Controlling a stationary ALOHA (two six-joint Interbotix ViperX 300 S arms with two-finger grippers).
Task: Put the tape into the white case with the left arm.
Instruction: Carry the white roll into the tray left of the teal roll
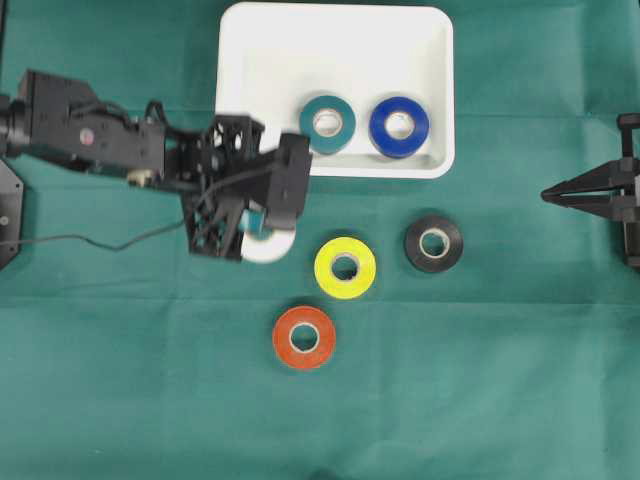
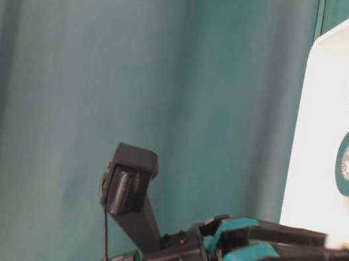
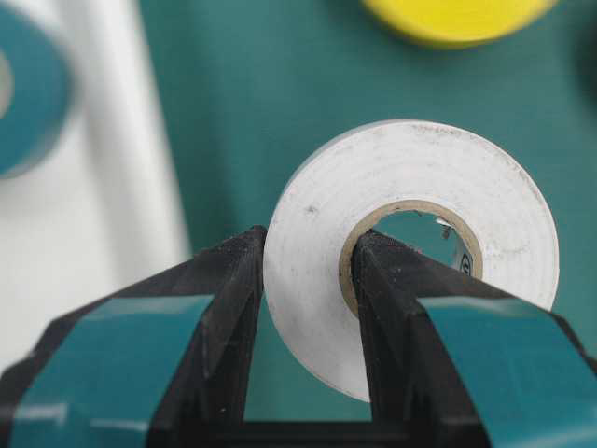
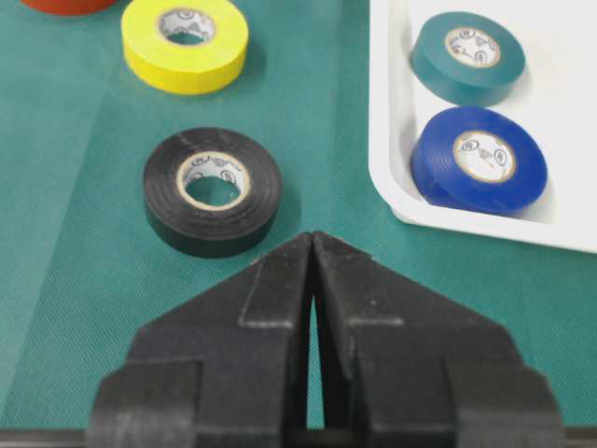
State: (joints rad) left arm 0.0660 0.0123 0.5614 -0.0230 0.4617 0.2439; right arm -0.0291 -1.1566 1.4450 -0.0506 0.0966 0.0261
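My left gripper, black with teal bands, is shut on a white tape roll. In the left wrist view one finger is inside the roll's cardboard core and the other is against its outer face. The roll is over the green cloth, just in front of the white case, near its front left corner. The case also shows in the left wrist view and the right wrist view. It holds a teal roll and a blue roll. My right gripper, plain black, is shut and empty.
On the cloth in front of the case lie a yellow roll, a black roll and an orange-red roll. The black roll lies just ahead of my right gripper. A cable trails from the left arm.
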